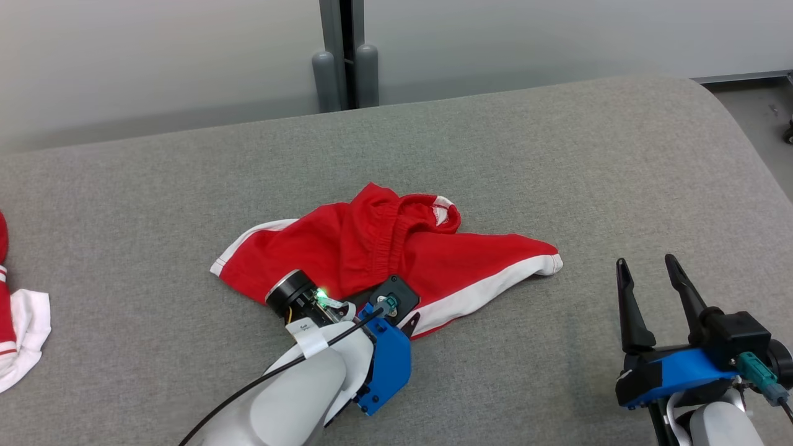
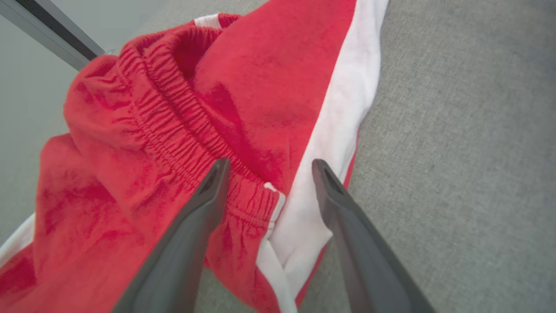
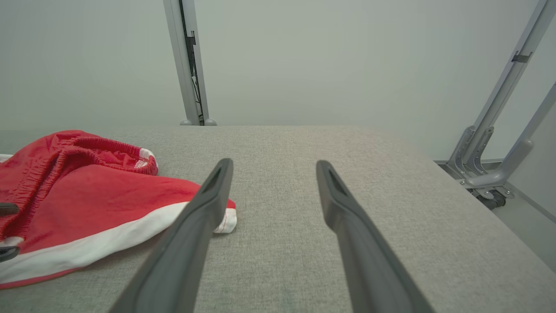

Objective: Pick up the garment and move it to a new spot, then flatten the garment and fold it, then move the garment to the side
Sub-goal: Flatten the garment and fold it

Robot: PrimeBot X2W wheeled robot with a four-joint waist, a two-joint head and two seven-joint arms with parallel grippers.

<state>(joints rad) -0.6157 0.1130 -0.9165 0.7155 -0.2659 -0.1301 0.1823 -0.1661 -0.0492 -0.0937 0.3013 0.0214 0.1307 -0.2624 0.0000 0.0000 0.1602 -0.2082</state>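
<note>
far left, by table (image 1: 557, 155) edge: second red-white cloth (image 1: 21, 322), well apart, likely not in play. centre: red garment (image 1: 384, 248) crumpled, waistband bunched upward, not yet flat. left gripper (image 2: 267, 167) tilted down over its near edge, jaws spread wide, straddling waistband end and white stripe, nothing pinched; looks lined up for pick. right: right gripper (image 1: 647, 266) jaws apart, empty, over bare table, clear of garment.

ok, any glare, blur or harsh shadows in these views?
Head view: soft even light, no glare, a green lamp glows on the left arm. Left wrist view: red shorts crisp, left gripper soft low down. Right wrist view: even, faint shadow under shorts.
</note>
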